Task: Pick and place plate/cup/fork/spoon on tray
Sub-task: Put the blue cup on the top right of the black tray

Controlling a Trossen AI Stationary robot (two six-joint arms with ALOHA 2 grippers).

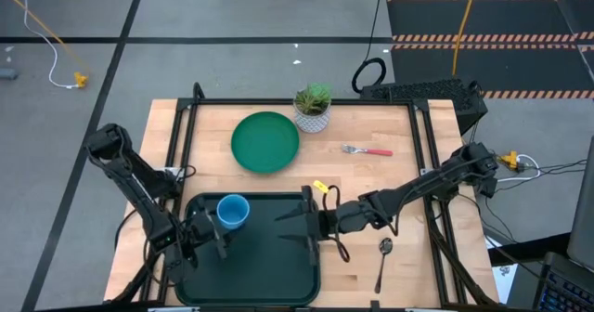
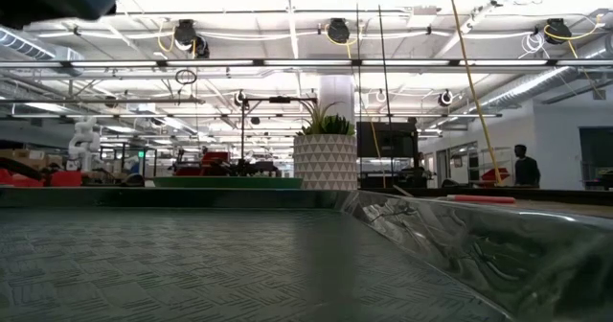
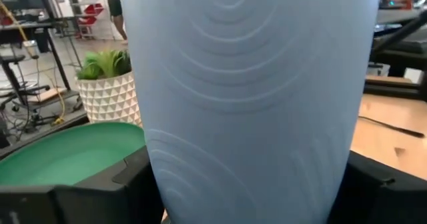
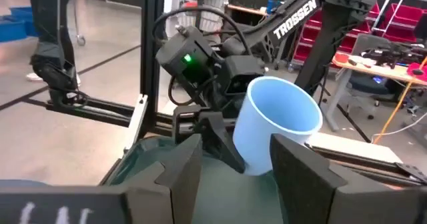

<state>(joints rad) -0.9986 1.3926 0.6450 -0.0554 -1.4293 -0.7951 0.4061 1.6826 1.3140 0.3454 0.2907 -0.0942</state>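
Light-blue, the cup [image 1: 232,210] is sitting tilted in the left gripper [image 1: 215,230], whose fingers are clasping it over the tray [image 1: 269,275]. The right gripper [image 1: 299,222] is reaching over the tray's right rim, fingers parted and empty.

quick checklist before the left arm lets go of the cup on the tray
1. Cup over the tray: ok, it sits above the tray's far left part.
2. Left gripper closed on the cup: ok, its fingers flank the cup wall.
3. Cup upright: not ok, it leans in the right wrist view.
4. Cup bottom touching the tray floor: not ok, it is held above it.
5. Right gripper clear of the cup: ok, open over the tray's right part, apart from it.
6. Plate, fork, spoon out of the way: ok, all on the table.
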